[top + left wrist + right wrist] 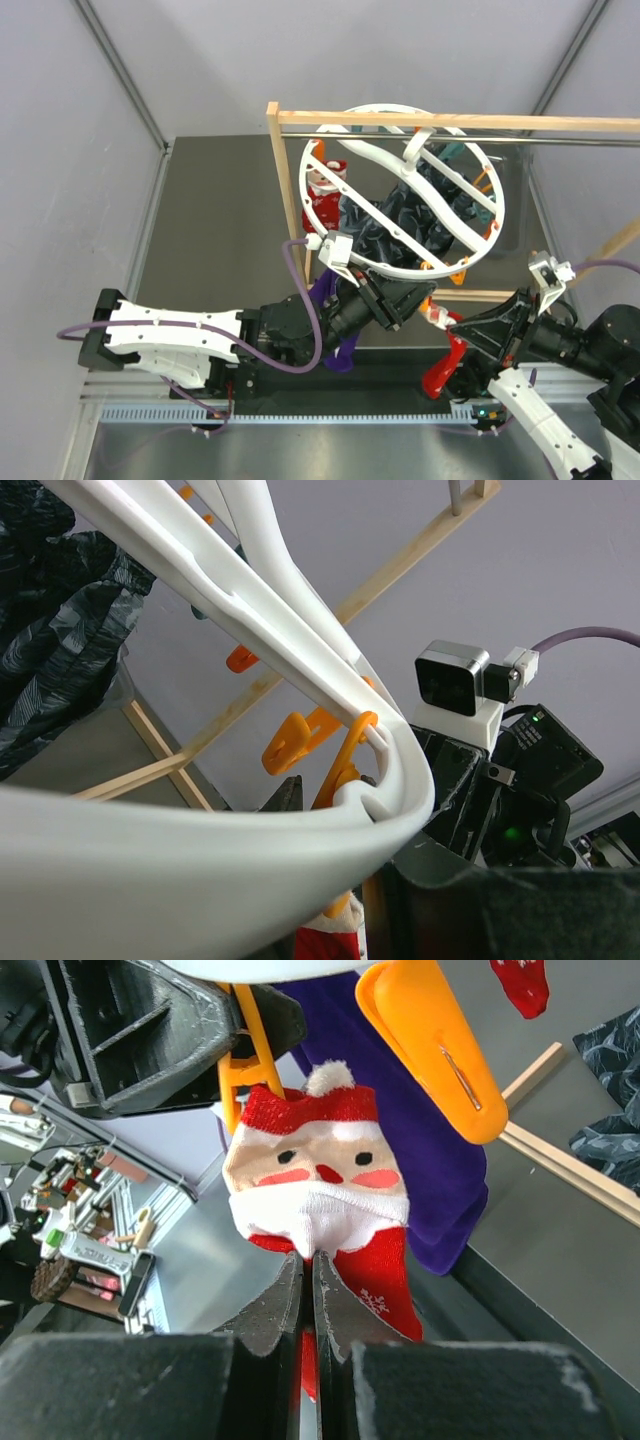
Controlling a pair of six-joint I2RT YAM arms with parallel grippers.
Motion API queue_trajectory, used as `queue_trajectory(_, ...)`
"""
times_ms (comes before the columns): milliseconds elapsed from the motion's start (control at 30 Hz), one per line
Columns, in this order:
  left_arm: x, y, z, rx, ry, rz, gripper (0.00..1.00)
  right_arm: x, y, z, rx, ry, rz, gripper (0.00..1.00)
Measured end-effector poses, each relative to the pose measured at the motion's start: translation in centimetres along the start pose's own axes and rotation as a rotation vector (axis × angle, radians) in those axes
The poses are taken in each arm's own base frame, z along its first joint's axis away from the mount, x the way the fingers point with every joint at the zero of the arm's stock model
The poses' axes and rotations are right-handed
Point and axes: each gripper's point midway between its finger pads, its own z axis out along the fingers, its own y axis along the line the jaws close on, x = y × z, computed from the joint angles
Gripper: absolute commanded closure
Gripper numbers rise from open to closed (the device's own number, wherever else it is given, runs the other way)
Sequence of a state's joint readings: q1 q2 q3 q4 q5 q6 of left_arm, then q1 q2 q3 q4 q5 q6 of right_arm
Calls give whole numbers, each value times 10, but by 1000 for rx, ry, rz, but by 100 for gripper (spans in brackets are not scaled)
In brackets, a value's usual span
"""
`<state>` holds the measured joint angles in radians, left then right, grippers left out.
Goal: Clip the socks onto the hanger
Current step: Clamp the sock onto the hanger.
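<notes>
The white ring hanger [400,270] hangs from a rod. My left gripper [425,298] sits at its near rim, shut on an orange clip [345,755], which lies between its fingers under the white rim [200,850]. My right gripper [312,1260] is shut on the white beard edge of a red Santa sock [320,1175], holding its top against that clip [238,1070]. In the top view this sock [440,372] hangs below the right gripper [450,328]. A purple sock [335,335], dark patterned shorts [400,220] and another red sock [325,195] hang from the hanger.
The wooden-framed rack [285,190] with its metal rod [560,142] carries the hanger. A free orange clip [430,1050] hangs close to the Santa sock, with the purple sock [440,1180] just behind. The two arms work close together at the near rim.
</notes>
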<state>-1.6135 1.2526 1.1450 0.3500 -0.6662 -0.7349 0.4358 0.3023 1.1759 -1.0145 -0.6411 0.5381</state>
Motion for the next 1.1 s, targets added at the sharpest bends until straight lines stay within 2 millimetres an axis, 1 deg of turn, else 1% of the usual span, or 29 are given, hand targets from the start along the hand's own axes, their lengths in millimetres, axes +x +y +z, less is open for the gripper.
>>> queue_trajectory(200, 0, 0, 0, 1, -1, -2, 100, -5, 5, 0, -33, -41, -3, 100)
queue_trajectory(267, 0, 0, 0, 1, -1, -2, 100, -5, 5, 2, -40, -47, 4, 100)
queue_trajectory(300, 0, 0, 0, 2, -1, -2, 98, -5, 4, 3, -41, -48, 6, 100)
queue_trajectory(367, 0, 0, 0, 2, 0, -2, 90, -5, 3, 5, -40, -49, 12, 100)
queue_trajectory(400, 0, -1, 0, 2, 0, -2, 81, -6, 3, 5, -42, -50, 12, 100)
queue_trajectory(533, -1, -1, -1, 8, 3, -7, 62, -5, 2, 6, -43, -53, 18, 100)
queue_trajectory(600, 1, 2, -2, -5, 8, -17, 58, -6, 2, 7, -44, -55, 25, 100)
queue_trajectory(633, 4, 7, -2, -19, 11, -21, 53, -6, 2, 7, -45, -56, 30, 100)
queue_trajectory(733, 13, 24, -3, -64, 27, -10, 48, -7, 2, 8, -46, -62, 34, 100)
queue_trajectory(767, 15, 29, -3, -78, 30, -7, 43, -8, 2, 8, -48, -65, 33, 100)
queue_trajectory(800, 16, 32, -3, -85, 34, -3, 40, -9, 2, 8, -49, -68, 31, 100)
queue_trajectory(833, 18, 33, -3, -89, 40, -2, 38, -9, 3, 8, -50, -70, 30, 100)
queue_trajectory(867, 19, 35, -4, -93, 43, 0, 33, -10, 2, 9, -52, -74, 27, 100)
queue_trajectory(933, 20, 36, -4, -97, 48, 4, 30, -9, 1, 9, -48, -74, 28, 100)
queue_trajectory(967, 20, 36, -4, -99, 47, 5, 25, -9, -1, 10, -43, -74, 30, 100)
queue_trajectory(1067, 21, 36, -4, -97, 51, 8, 21, -8, -6, 11, -23, -75, 32, 100)
queue_trajectory(1100, 21, 36, -4, -96, 51, 8, 18, -8, -7, 12, -16, -75, 31, 100)
